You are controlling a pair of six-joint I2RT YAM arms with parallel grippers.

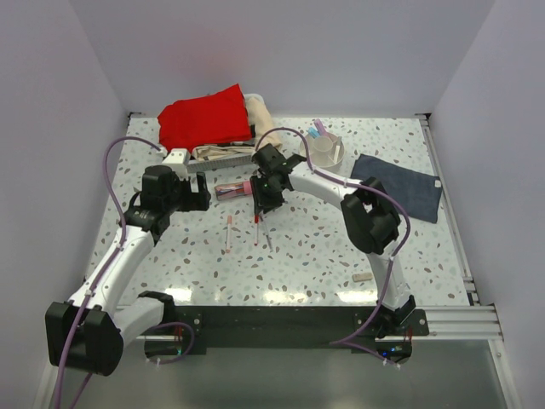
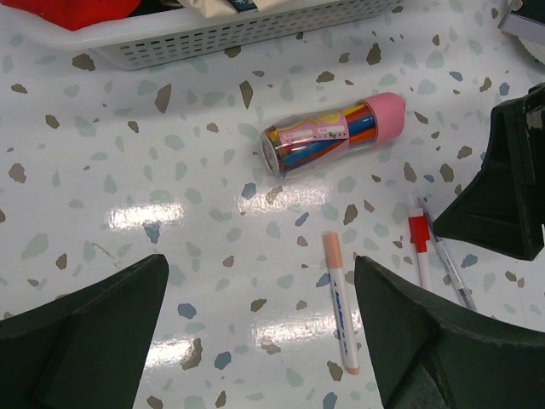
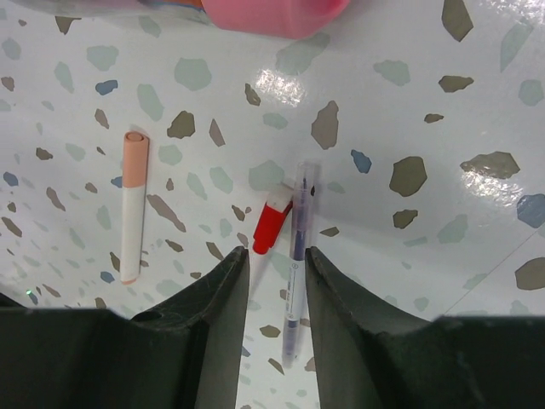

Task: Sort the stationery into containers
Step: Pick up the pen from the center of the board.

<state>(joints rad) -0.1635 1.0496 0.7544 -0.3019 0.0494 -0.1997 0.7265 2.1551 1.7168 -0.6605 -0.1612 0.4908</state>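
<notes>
A pink-capped clear tube (image 2: 328, 136) full of coloured pens lies on the speckled table; it also shows in the top view (image 1: 232, 189). Nearer lie a peach-capped white marker (image 2: 343, 302), a red-capped pen (image 2: 419, 245) and a clear blue pen (image 2: 449, 266). My right gripper (image 3: 274, 252) is narrowly open, low over the red-capped pen (image 3: 271, 228) and the clear pen (image 3: 295, 264), which lies between its jaws. My left gripper (image 2: 260, 336) is wide open and empty beside the peach marker. The white organiser (image 1: 326, 152) stands at the back and holds pink and blue markers (image 1: 317, 129). A beige eraser (image 1: 363, 277) lies at the front right.
A white slotted basket (image 2: 213, 36) with a red cloth (image 1: 204, 118) and beige fabric stands at the back left. A dark blue-grey cloth (image 1: 400, 187) lies at the right. White walls enclose the table on three sides.
</notes>
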